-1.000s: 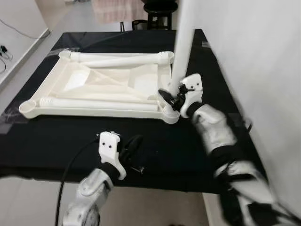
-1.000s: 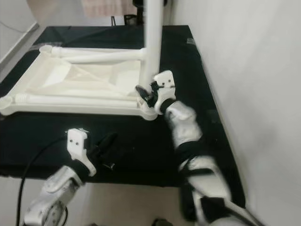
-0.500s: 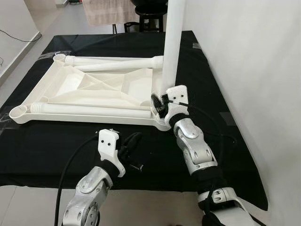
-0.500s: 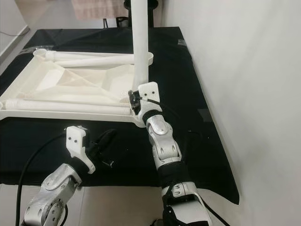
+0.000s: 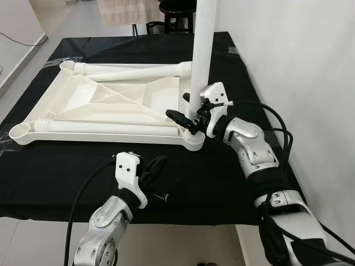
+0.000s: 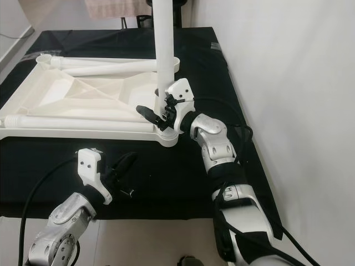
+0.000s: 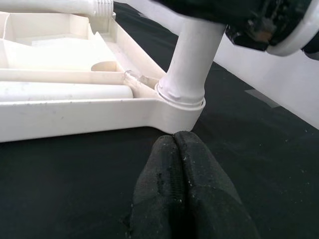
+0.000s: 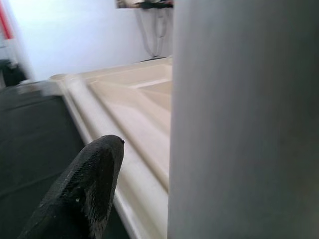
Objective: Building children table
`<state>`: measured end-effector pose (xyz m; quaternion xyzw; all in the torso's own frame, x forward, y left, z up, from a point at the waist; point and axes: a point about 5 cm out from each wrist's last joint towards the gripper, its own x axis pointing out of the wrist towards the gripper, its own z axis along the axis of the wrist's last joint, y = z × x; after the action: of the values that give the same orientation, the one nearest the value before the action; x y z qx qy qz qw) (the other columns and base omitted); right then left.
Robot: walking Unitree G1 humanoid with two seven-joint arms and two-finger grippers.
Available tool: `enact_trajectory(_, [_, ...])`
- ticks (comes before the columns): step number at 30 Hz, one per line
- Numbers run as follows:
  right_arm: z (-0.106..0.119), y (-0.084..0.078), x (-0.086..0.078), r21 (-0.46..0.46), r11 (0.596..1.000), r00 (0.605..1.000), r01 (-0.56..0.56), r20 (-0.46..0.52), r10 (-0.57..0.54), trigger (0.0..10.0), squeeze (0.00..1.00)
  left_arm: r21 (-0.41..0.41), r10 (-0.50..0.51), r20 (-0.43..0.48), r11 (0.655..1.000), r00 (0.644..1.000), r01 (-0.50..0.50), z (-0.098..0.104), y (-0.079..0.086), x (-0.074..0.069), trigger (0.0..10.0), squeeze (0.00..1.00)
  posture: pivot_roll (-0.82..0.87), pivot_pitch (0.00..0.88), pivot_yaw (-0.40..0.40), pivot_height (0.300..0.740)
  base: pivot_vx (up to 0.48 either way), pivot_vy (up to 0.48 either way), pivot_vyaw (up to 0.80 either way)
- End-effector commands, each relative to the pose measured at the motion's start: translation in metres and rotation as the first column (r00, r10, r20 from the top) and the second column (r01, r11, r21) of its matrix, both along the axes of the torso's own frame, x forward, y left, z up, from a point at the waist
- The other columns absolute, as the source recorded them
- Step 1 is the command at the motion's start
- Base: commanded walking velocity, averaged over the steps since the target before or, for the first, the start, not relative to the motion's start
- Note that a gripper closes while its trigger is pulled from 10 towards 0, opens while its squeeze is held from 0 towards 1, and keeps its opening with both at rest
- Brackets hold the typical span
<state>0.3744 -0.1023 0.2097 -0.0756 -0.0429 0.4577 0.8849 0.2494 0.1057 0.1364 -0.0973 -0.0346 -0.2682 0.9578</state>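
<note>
- a white plastic children's tabletop (image 5: pixel 105 108) lies upside down on a counter (image 5: pixel 233 166) covered in black cloth, with a pale wall just beside the counter on the robot's right
- one white table leg (image 5: pixel 201 55) stands upright in the round corner socket (image 5: pixel 193 139) nearest the robot's right arm, running up out of the frame
- three more white legs lie flat inside the tabletop's rim: two far legs (image 5: pixel 133 70) along the back edge and a near leg (image 5: pixel 105 128) along the front edge
- the right gripper (image 5: pixel 186 113) is at the base of the upright leg, just above the socket; its black fingers (image 5: pixel 176 116) are spread apart around the leg, one finger reaching out past it over the tabletop, and whether they press on the leg cannot be told
- in the right wrist view the leg appears as a wide pale column right beside one black finger (image 8: pixel 82 191)
- the left gripper (image 5: pixel 158 166) hovers low over the black cloth in front of the tabletop's near edge, pointing toward the socket; its fingers (image 7: pixel 184 199) are pressed together and hold nothing
- a dark stool (image 5: pixel 178 8) and a hanging pinkish cloth (image 5: pixel 125 11) stand beyond the far end of the counter
</note>
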Motion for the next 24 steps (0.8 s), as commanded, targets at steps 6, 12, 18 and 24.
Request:
enact_trajectory(6, [-0.015, 0.004, -0.001, 0.023, 0.983, 0.97, -0.185, -0.158, 0.186, 0.0, 0.0, 0.01, 0.009, -0.029, 1.0, 1.0, -0.009, -0.008, 0.0, -0.004, 10.0, 0.0, 0.09, 0.113, -0.016, 0.74, 0.0, 0.0, 0.0])
enact_trajectory(12, [-0.018, 0.0, 0.005, 0.06, 0.987, 0.97, -0.147, -0.184, 0.156, 0.0, 0.0, 0.008, 0.01, -0.029, 1.0, 1.0, -0.009, -0.009, -0.001, -0.005, 10.0, 0.0, 0.09, 0.116, -0.015, 0.74, 0.0, 0.0, 0.0])
enact_trajectory(18, [-0.039, -0.017, 0.009, 0.013, 0.995, 0.974, 0.102, -0.206, -0.097, 0.0, 0.0, 0.007, 0.008, -0.029, 1.0, 1.0, -0.008, -0.008, -0.001, -0.006, 10.0, 0.0, 0.08, 0.133, -0.018, 0.74, 0.0, 0.0, 0.0])
enact_trajectory(24, [-0.082, -0.043, 0.001, -0.078, 0.77, 0.72, 0.634, -0.306, -0.623, 0.0, 0.0, 0.007, 0.009, -0.028, 1.0, 1.0, -0.009, -0.007, 0.002, -0.007, 10.0, 0.0, 0.07, 0.153, -0.012, 0.74, 0.0, 0.0, 0.0])
